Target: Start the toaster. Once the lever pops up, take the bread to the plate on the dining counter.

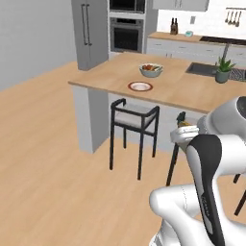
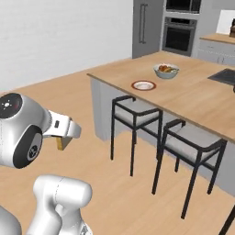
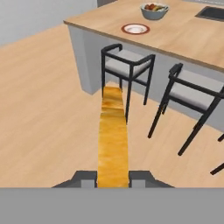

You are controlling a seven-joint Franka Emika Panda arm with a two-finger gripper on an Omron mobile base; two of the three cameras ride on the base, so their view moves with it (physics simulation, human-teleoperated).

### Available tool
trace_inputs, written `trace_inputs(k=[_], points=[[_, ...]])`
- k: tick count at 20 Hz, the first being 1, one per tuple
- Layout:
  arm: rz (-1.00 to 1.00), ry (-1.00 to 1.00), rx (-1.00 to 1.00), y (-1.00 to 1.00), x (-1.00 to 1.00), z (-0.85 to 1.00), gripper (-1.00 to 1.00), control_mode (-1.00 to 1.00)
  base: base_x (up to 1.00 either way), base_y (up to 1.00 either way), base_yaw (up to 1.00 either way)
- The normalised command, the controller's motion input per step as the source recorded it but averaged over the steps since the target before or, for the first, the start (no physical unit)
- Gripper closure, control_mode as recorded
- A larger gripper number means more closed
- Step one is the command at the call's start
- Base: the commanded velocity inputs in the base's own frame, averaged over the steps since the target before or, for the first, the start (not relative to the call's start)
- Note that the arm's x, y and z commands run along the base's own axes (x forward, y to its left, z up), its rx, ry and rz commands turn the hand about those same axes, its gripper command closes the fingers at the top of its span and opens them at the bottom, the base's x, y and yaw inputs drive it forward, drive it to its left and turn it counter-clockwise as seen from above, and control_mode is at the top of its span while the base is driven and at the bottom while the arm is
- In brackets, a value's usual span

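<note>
Two containers stand on the light-wood bench [image 1: 115,72]: the plate [image 1: 140,86], red-brown at the rim and bare inside, and at its 1 o'clock in the left base view a grey-blue fruit bowl [image 1: 151,70] holding red, orange and green pieces. Plate and bowl are near each other but apart. The end effector [image 3: 113,177] is closed on the bread [image 3: 113,144], whose golden-brown edge runs toward 12 o'clock in the hand view, over the wood floor [image 3: 43,113] and well apart from the bench. Two black stools [image 3: 127,65] with grey seats stand against the bench's grey base. A potted plant [image 1: 223,69] sits beside a dark sink [image 1: 202,68].
</note>
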Motion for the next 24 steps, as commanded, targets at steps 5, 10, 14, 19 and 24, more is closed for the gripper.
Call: trace_inputs(k=[5, 10, 14, 19, 24], points=[[0.00, 0.00, 0.00, 0.00, 0.00, 0.00, 1.00, 1.00, 0.99, 0.98, -0.41], [0.00, 0.00, 0.00, 0.00, 0.00, 0.00, 1.00, 1.00, 0.92, 0.93, -0.43], [0.00, 0.00, 0.00, 0.00, 0.00, 0.00, 1.00, 1.00, 0.87, 0.92, -0.46], [0.00, 0.00, 0.00, 0.00, 0.00, 0.00, 1.00, 1.00, 0.80, 0.86, -0.47], [0.00, 0.00, 0.00, 0.00, 0.00, 0.00, 1.00, 1.00, 0.77, 0.81, -0.48]])
